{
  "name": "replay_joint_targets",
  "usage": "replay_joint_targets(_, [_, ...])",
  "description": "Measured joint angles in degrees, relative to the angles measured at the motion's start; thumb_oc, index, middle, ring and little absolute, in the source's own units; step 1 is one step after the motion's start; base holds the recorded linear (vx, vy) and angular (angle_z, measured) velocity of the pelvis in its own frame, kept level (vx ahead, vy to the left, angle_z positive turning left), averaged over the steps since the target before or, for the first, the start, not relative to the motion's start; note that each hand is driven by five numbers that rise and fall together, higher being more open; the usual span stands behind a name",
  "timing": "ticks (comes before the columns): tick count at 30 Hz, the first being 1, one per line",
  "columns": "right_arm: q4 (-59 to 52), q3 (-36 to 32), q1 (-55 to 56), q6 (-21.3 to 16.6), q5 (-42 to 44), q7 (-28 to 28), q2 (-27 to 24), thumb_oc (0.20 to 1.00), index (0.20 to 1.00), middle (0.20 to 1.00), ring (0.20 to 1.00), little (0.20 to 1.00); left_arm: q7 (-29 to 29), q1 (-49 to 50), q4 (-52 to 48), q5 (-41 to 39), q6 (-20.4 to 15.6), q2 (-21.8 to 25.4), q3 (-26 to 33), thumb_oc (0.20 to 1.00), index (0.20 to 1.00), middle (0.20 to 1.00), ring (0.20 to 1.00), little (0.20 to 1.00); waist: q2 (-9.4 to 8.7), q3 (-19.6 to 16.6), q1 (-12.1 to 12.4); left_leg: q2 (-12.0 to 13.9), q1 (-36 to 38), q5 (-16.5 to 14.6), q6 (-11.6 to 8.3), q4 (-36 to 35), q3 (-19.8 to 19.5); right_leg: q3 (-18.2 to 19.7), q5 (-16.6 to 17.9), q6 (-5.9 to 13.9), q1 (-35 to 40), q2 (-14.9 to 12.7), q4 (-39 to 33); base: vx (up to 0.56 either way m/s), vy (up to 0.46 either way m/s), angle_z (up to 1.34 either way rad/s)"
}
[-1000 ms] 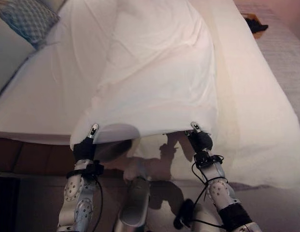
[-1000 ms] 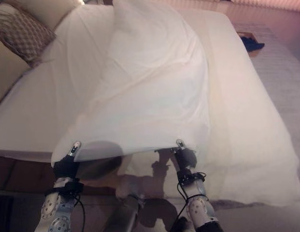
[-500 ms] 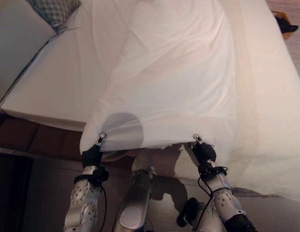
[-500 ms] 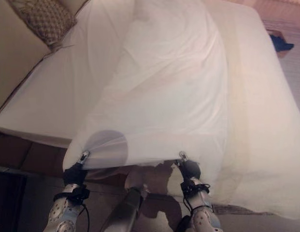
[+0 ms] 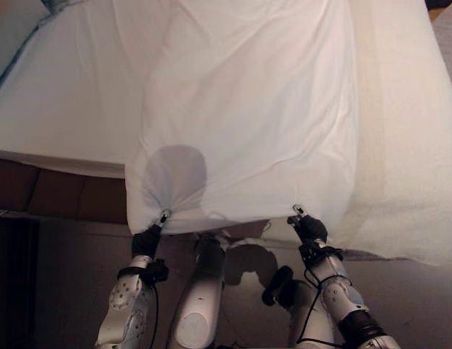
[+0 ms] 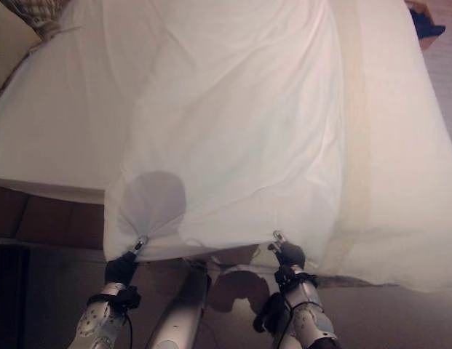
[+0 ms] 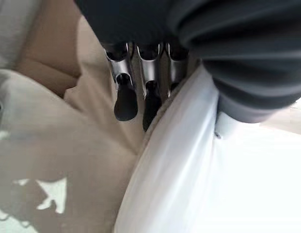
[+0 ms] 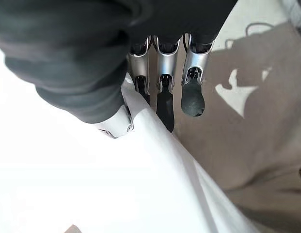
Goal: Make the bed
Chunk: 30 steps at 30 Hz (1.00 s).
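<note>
A white sheet (image 5: 247,109) lies crosswise over the bed (image 5: 58,123) and its near edge hangs past the long side of the mattress. My left hand (image 5: 147,240) is shut on the sheet's near left corner, where the cloth bunches into folds. My right hand (image 5: 307,227) is shut on the near right corner. The edge between the two hands is stretched almost straight. In the left wrist view the sheet (image 7: 189,170) runs between the fingers (image 7: 125,99) and the thumb. In the right wrist view the sheet (image 8: 92,184) is pinched the same way beside the fingers (image 8: 191,94).
A patterned pillow (image 6: 36,11) lies at the bed's far left corner. A second cream layer (image 5: 407,145) covers the right side of the bed and droops over its near long side. The dark wooden bed base (image 5: 51,196) shows below the mattress at left. A dark item (image 6: 422,22) sits on the floor at far right.
The view has tilted down and shifted. Both hands have drawn the sheet's near edge back and lower, past the near long side of the mattress, with both grips unchanged.
</note>
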Motion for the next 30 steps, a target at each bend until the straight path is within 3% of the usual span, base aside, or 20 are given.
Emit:
replay_joint_targets(2, [-0.6,0.0,-0.9,-0.8,0.0,0.0,0.0,0.2,0.2,0.2,0.2,0.2,0.3,0.1,-0.1,0.0,-0.2,0.1,0.0,0.2,0.2,0.2,0.2,0.2,-0.83,0.0,0.3,0.4,0.5,0.6,0.26,-1.5,0.3,0.0,0.1,-0.28,-0.1,0.5,-0.4,0.08,-0.146,-0.06])
replay_joint_targets(6, [-4.9,0.0,-1.3,-2.1,0.0,-1.1,0.0,0.2,0.2,0.2,0.2,0.2,0.8,0.1,-0.6,-0.1,-0.2,0.2,-0.2,0.2,0.2,0.2,0.2,0.2,-1.79,0.0,-0.9,2.2,3.2,3.4,-1.38,-4.0,0.7,-0.3,-0.8,-0.53,1.3,1.4,-0.5,0.04,-0.091,-0.1])
replay_joint_targets(17, [-5.0,0.1,-0.7,-3.4,-0.1,-0.9,-0.2,0.2,0.2,0.2,0.2,0.2,0.9,-0.3,-0.1,-0.3,-0.9,0.6,-1.0,0.2,0.2,0.2,0.2,0.2,-2.19,0.0,-2.4,1.9,3.8,4.1,-2.77,-5.0,1.1,-0.9,-0.7,-0.21,2.3,1.2,-1.9,-0.04,-0.008,0.02])
replay_joint_targets(23, [0.8,4.0,-3.5,-2.3,-4.1,0.7,-5.6,0.2,0.2,0.2,0.2,0.2,1.1,-2.4,4.1,-0.5,-1.6,3.8,-2.4,0.2,0.2,0.2,0.2,0.2,-2.0,0.0,-2.7,-0.1,-6.6,3.8,-2.57,0.4,0.6,0.7,-1.7,-0.39,-8.3,-0.3,4.2,-0.1,0.042,0.03])
replay_joint_targets(30, [19.4,9.3,-18.2,-0.1,-11.4,-0.3,-6.9,0.2,0.2,0.2,0.2,0.2,4.5,-12.9,15.0,-0.7,-3.4,5.8,-3.6,0.2,0.2,0.2,0.2,0.2,-1.04,0.2,-4.2,-2.4,-18.7,3.1,-2.58,8.3,-0.2,3.8,-2.2,-0.82,-20.7,-1.7,11.8,-0.07,0.036,0.0])
